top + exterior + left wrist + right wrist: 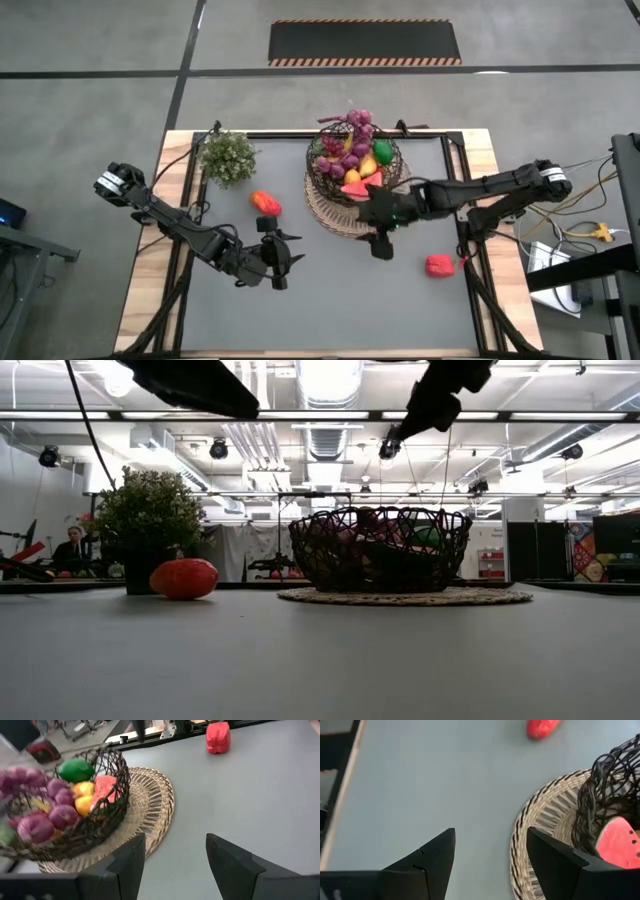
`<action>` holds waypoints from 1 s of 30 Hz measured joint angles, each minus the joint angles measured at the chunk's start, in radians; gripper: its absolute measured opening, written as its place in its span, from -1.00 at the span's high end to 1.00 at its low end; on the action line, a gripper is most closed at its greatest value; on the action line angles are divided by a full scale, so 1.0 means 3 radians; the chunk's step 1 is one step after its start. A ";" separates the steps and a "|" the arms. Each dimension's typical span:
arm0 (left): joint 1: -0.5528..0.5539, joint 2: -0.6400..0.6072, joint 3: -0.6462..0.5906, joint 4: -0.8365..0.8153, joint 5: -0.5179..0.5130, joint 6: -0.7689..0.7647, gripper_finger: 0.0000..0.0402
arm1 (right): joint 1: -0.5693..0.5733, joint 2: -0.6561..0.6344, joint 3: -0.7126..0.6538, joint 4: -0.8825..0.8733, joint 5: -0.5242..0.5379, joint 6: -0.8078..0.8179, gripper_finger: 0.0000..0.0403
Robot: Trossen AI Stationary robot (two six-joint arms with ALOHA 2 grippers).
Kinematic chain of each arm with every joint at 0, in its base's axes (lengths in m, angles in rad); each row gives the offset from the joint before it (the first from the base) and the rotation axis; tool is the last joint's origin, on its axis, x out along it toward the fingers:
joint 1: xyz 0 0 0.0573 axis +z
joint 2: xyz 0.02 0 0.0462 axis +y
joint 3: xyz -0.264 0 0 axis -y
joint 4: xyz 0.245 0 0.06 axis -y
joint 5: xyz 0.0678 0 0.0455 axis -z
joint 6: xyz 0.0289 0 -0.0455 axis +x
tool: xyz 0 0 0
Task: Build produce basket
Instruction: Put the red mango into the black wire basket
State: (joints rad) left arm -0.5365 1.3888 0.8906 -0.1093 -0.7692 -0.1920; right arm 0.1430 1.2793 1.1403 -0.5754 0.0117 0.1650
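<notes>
Basket (355, 165) mesh half hides its fruit; both grippers gape empty.

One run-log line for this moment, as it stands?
left gripper: open, empty | right gripper: open, beside dark wire-mesh basket | loose: red pepper, red pepper

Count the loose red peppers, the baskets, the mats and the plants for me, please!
Loose red peppers: 2
Basket: 1
Woven mat: 1
Leafy plant: 1
Total: 5
</notes>
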 joint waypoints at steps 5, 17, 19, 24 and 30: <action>0.0000 0.0000 -0.0019 0.0112 -0.0001 -0.0090 0.04 | 0.0218 0.0001 -0.0227 0.0528 0.0245 -0.0005 -0.15; -0.0246 -0.0428 -0.0237 0.0379 0.0000 0.0544 0.04 | 0.0230 0.0294 -0.0143 0.1579 0.0222 -0.0117 -0.12; -0.0304 -0.0471 -0.0377 0.0633 0.0006 0.0617 0.04 | 0.0229 0.0426 -0.0030 0.1615 0.0222 -0.0136 -0.10; -0.0347 -0.0659 -0.0537 0.0973 0.0003 0.0798 0.04 | 0.0187 0.0835 0.0382 0.1599 0.0225 -0.0436 -0.03; -0.0516 -0.0890 -0.0606 0.1082 0.0016 0.0806 0.04 | 0.0007 0.1320 0.0935 0.1403 0.0232 -0.0747 -0.02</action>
State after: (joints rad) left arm -0.6913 1.1218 0.7089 0.2153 -0.7645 0.0498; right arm 0.1449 1.6753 1.4208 -0.1545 0.0815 -0.0592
